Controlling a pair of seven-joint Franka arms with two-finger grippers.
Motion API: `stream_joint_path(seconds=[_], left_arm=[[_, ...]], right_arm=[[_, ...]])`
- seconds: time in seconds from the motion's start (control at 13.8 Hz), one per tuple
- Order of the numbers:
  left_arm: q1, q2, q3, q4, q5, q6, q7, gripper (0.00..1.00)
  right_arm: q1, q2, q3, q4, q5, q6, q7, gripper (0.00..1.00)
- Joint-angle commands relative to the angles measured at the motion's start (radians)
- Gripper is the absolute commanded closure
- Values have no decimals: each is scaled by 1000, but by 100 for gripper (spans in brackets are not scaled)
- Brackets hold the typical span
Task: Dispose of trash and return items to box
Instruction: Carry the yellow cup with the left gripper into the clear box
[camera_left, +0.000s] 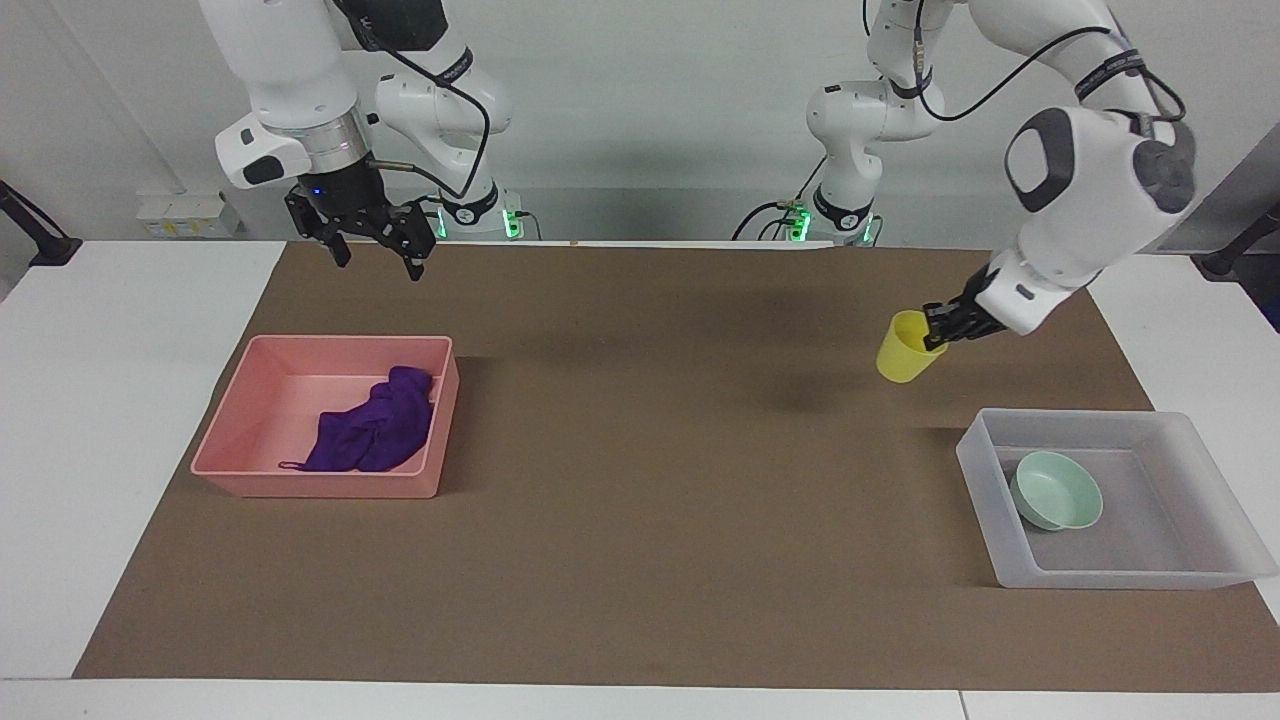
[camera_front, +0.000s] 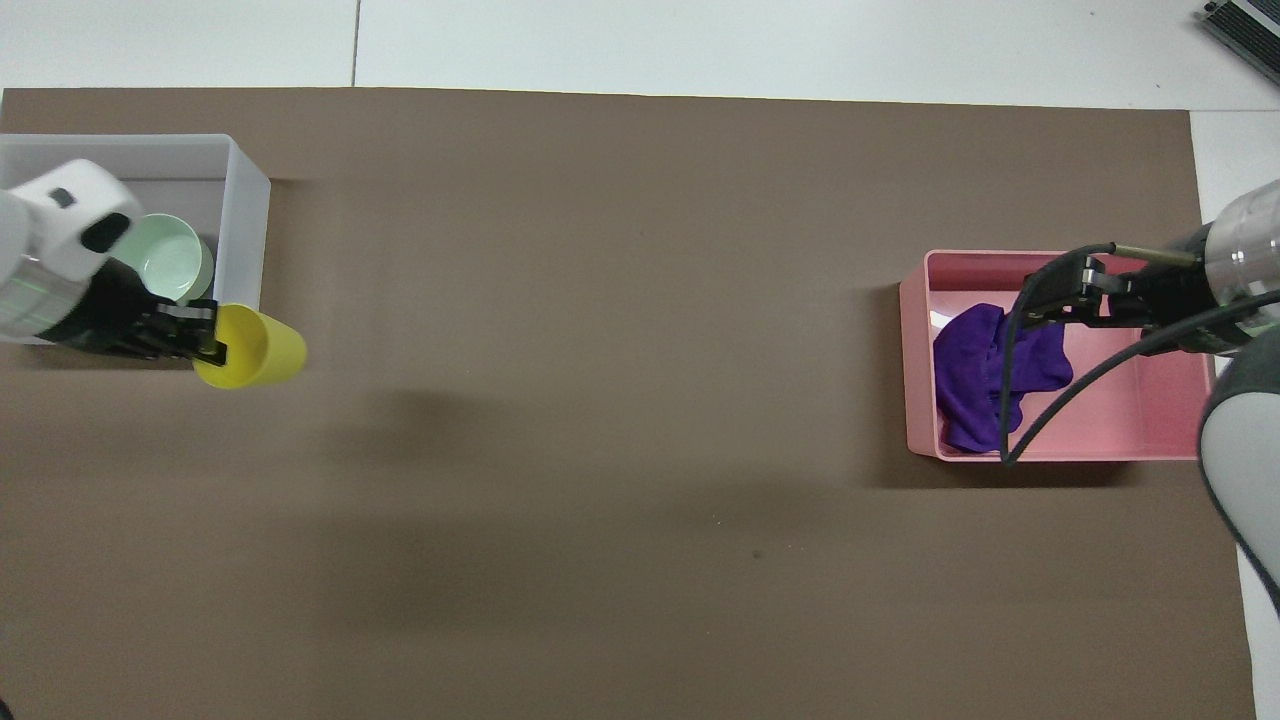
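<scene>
- Left gripper (camera_left: 937, 331) pinches the rim of the small yellow plastic cup (camera_left: 903, 360), tilted in the air just beside the translucent whitish plastic box (camera_left: 1100, 577).
- Pale mint-green round bowl (camera_left: 1056, 489) lies in that box.
- Deep-purple fabric cloth (camera_left: 372, 431) lies in the pink opaque tray (camera_left: 315, 487), well apart from the box.
- Right gripper (camera_left: 372, 252), fingers spread, waits raised near the pink tray.

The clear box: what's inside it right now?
Only the mint-green bowl sits in the clear box. In the overhead view, the left end effector, holding the yellow cup, covers part of the box floor.
</scene>
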Motion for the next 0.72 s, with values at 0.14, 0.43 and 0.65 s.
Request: stream_joint_path(seconds=[0.14,0.43,0.65], left_arm=[[176,197,-7,260,48,19,73,100],[207,347,-9,287,84,215,111,100],[196,401,-9,285,88,261,111,100]], right_arm=[[76,-8,-80,-9,9,4,-20,0],[75,-24,-80,-30,9,-12,-25,0],[71,-48,-85,-67,9,-13,-26,0]])
